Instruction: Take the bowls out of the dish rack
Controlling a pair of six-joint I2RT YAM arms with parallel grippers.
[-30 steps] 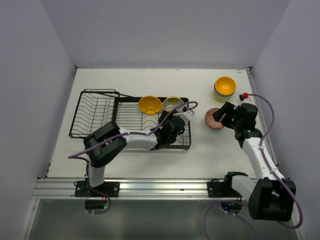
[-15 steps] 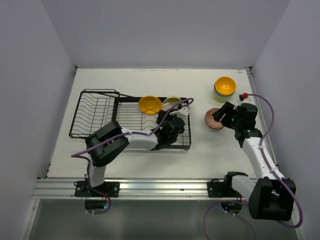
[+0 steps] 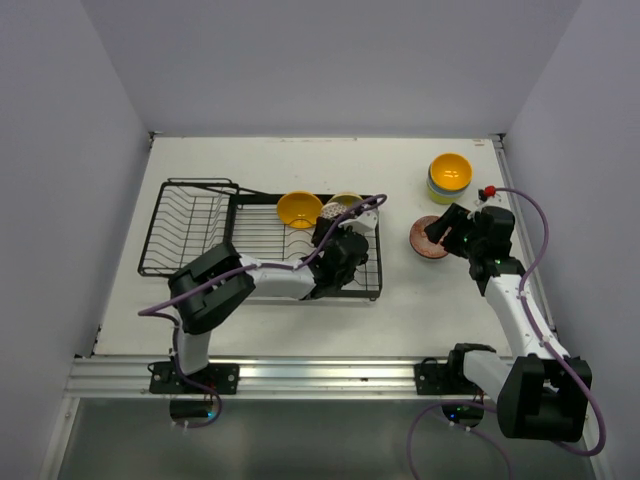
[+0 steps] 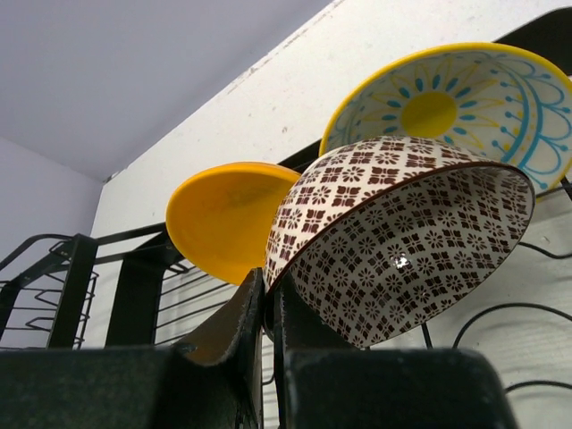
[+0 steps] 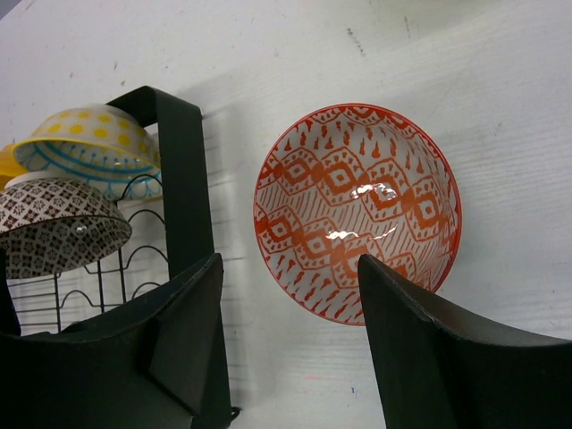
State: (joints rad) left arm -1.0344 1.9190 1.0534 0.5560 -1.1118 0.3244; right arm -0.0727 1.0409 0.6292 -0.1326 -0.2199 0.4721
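Note:
My left gripper (image 4: 268, 299) is shut on the rim of a brown-and-white patterned bowl (image 4: 402, 241) and holds it tilted over the black dish rack (image 3: 190, 225); in the top view the gripper (image 3: 340, 238) is at the rack's right section. An orange-yellow bowl (image 3: 300, 208) and a yellow, blue-patterned bowl (image 4: 465, 98) stand in the rack behind it. My right gripper (image 5: 288, 264) is open and empty just above a red patterned bowl (image 5: 357, 210), which rests on the table (image 3: 430, 238) right of the rack.
A stack of bowls with a yellow one on top (image 3: 450, 173) stands at the far right of the table. The rack's black frame corner (image 5: 183, 179) lies left of the red bowl. Walls close the table's left, back and right.
My left gripper has risen slightly with the brown patterned bowl in it. The right arm and the red bowl have not moved.

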